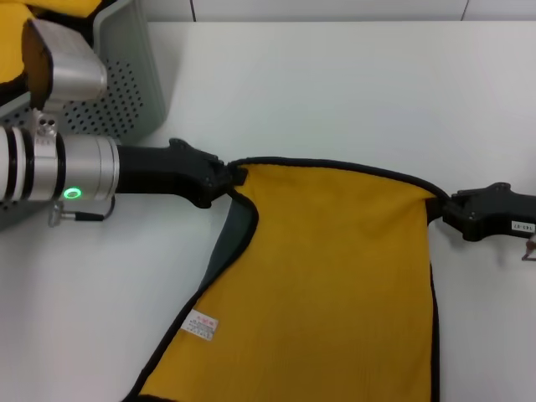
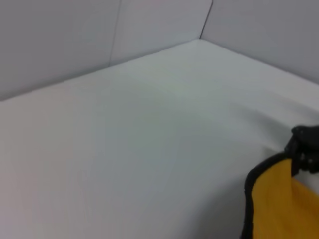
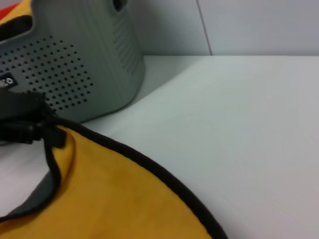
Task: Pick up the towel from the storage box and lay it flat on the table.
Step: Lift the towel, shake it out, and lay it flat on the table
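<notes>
The towel (image 1: 335, 285) is stretched between my two grippers, mustard-yellow side up, with black edging and a small white label (image 1: 201, 324) near its front left corner. A dark grey-green strip of its underside (image 1: 228, 247) shows along the left edge. My left gripper (image 1: 233, 177) is shut on the towel's far left corner. My right gripper (image 1: 439, 208) is shut on the far right corner. The grey perforated storage box (image 1: 130, 79) stands at the far left, behind the left arm. In the right wrist view the towel (image 3: 109, 194) runs from the left gripper (image 3: 47, 132), in front of the box (image 3: 79, 69).
Other yellow cloths (image 1: 17, 38) lie bunched in the storage box. The white table (image 1: 335, 92) stretches beyond the towel to the back wall. The left wrist view shows the table (image 2: 149, 139), a towel corner (image 2: 279, 199) and the right gripper (image 2: 305, 149) farther off.
</notes>
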Motion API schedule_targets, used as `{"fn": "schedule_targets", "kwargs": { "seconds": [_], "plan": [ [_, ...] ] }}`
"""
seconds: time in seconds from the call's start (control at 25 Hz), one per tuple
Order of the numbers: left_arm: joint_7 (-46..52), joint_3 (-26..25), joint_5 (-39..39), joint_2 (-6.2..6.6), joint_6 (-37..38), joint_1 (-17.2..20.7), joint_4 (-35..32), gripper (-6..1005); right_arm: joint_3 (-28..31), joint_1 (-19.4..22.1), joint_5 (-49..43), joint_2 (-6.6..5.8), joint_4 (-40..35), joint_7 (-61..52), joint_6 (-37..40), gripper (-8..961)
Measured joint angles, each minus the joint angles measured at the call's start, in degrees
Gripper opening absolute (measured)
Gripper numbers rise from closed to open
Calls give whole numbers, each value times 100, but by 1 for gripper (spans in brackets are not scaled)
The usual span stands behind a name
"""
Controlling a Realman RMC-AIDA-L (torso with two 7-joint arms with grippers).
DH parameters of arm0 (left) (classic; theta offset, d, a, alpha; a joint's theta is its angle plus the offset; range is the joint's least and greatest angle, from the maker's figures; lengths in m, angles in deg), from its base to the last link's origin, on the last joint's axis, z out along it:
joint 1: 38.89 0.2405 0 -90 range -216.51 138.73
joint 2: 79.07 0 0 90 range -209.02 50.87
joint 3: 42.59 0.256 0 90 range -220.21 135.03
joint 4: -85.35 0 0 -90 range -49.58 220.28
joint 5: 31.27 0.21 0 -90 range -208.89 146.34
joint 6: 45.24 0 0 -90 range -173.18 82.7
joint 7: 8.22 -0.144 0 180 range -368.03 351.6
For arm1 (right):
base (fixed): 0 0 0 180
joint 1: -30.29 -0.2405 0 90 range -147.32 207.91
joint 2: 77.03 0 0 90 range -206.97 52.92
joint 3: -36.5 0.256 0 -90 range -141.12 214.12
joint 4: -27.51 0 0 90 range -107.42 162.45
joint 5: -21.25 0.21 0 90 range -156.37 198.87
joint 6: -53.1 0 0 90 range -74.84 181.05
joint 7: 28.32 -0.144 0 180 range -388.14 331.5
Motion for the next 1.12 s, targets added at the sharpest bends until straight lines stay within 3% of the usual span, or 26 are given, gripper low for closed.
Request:
{"fn": "schedule_targets", "kwargs": {
  "seconds": [0.76, 1.12],
  "plan": [
    [-169, 891, 1248, -15, -207, -30, -1737, 126, -98, -239, -7, 36, 235, 37, -366, 73],
    [-565, 1507, 1883, -19, -402, -7, -2186, 137, -94, -286, 10, 35, 282, 55, -458, 75]
  ]
}}
